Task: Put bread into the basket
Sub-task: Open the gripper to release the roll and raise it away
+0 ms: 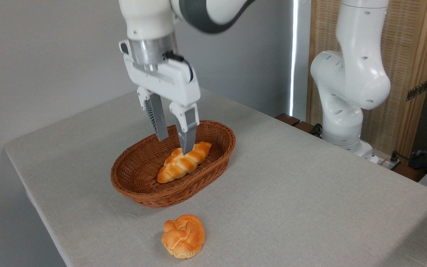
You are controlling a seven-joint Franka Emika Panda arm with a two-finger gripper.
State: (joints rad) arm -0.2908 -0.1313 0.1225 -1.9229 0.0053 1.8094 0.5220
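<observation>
No readable text, label or number shows anywhere, as far as visible.
</observation>
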